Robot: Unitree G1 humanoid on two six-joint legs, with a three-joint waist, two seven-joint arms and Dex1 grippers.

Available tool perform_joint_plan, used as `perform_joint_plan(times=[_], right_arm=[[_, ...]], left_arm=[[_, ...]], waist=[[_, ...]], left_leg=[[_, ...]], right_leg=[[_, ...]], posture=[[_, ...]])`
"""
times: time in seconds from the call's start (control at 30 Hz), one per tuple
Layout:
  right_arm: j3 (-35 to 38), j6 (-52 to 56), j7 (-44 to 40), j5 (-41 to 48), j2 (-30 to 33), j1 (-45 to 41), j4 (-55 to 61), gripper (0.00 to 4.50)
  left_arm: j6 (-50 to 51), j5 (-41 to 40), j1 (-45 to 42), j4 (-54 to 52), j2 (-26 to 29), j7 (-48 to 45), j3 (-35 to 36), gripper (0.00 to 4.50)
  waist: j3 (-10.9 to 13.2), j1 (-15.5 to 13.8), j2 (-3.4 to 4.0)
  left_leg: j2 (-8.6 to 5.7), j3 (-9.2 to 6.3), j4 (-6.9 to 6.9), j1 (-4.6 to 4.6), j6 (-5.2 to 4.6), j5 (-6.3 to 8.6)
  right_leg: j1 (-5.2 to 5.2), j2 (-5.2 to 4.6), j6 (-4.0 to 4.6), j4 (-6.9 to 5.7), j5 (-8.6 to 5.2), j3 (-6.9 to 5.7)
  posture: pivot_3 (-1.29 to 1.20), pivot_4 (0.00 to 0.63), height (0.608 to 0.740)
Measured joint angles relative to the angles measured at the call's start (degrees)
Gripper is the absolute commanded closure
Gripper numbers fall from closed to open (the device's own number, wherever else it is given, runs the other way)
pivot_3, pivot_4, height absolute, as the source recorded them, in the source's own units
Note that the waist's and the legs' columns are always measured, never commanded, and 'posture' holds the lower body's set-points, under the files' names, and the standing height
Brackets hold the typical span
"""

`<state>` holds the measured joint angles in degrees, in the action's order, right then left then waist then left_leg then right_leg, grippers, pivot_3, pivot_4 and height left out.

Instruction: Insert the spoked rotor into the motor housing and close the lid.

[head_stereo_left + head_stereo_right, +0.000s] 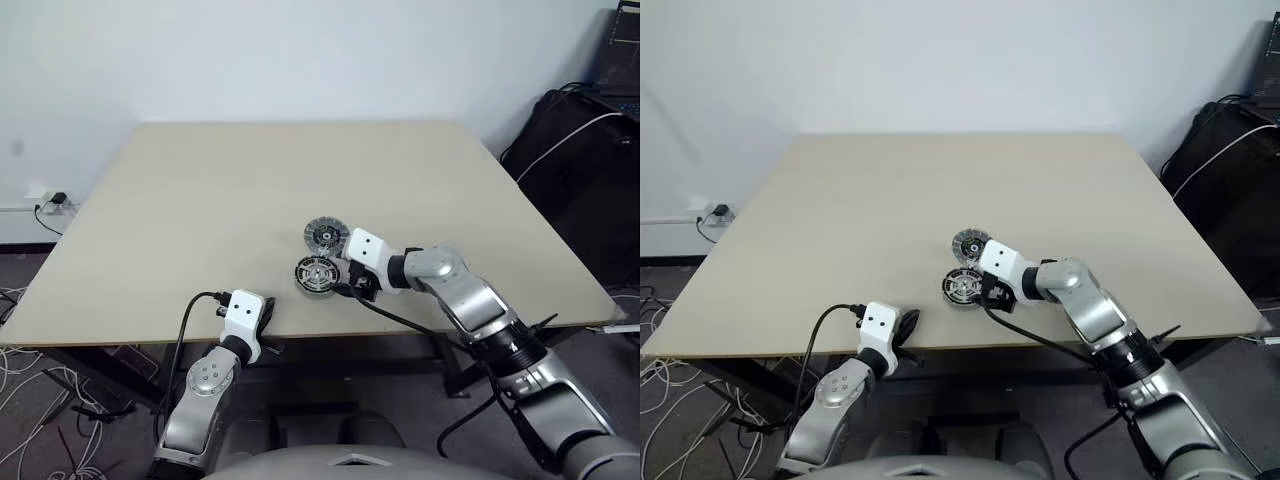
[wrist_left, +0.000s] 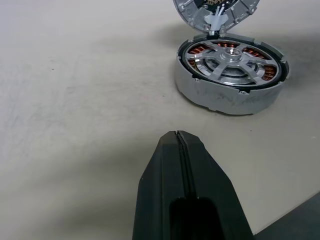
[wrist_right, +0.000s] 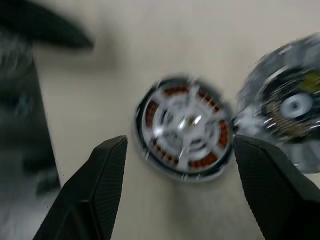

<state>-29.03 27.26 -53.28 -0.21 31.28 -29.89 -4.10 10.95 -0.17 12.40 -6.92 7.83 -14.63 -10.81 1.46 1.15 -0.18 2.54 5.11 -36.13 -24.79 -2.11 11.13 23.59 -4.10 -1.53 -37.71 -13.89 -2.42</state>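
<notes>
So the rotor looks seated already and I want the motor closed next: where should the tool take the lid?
Grip the lid across its rim, from above. It stands tilted, ribbed face up, touching the motor housing's far edge, so pinch along the free sides. The right tool hangs open nearby.

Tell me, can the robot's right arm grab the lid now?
Probably yes. The right gripper is open just above the motor housing, and the lid stands right beside it with nothing covering it.

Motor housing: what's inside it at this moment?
The spoked rotor sits inside the motor housing, its spokes crossing over the copper-brown windings, which show only through the gaps. The lid stands beside it on the table, not covering it.
</notes>
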Motion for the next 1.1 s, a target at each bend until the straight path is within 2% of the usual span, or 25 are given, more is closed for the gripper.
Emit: perform_joint_plan(times=[0.23, 0.93, 0.97, 1.1], right_arm=[[-6.1, -4.7, -5.8, -6.5, -0.1, -4.5, -6.8, 0.93], [-8.3, -13.2, -12.3, -12.7, -6.8, -9.0, -19.2, 0.93], [-8.3, -13.6, -12.6, -12.9, -7.1, -9.5, -20.1, 1.33], [-8.4, -15.8, -11.6, -15.0, -8.2, -11.2, -23.4, 2.43]], left_arm=[[0.0, 0.0, 0.3, 0.0, -0.5, 0.8, 0.2, 4.5], [-0.3, 0.0, 0.7, 0.0, -0.9, 0.9, 0.1, 4.5], [-0.3, 0.0, 0.6, 0.0, -0.9, 0.9, 0.1, 4.5], [-0.4, 0.0, 0.6, 0.0, -1.0, 1.0, 0.2, 4.5]], waist=[[0.0, -0.2, -0.02], [0.0, -0.3, -0.01], [0.0, -0.3, -0.01], [0.0, -0.3, 0.03]], left_leg=[[0.01, -0.01, -0.05, -0.02, 0.0, 0.0], [0.02, 0.0, -0.08, 0.04, 0.0, 0.0], [0.02, 0.0, -0.08, 0.06, 0.01, 0.0], [0.03, 0.0, -0.1, 0.08, 0.01, 0.0]], right_leg=[[0.0, 0.02, 0.0, -0.02, 0.0, 0.0], [-0.03, 0.03, 0.01, -0.1, 0.02, 0.0], [-0.04, 0.03, 0.01, -0.11, 0.02, 0.0], [-0.04, 0.02, 0.03, -0.16, 0.04, 0.0]], posture=[[0.0, 0.0, 0.74], [0.0, 0.0, 0.74], [0.0, 0.0, 0.74], [0.0, 0.0, 0.74]])
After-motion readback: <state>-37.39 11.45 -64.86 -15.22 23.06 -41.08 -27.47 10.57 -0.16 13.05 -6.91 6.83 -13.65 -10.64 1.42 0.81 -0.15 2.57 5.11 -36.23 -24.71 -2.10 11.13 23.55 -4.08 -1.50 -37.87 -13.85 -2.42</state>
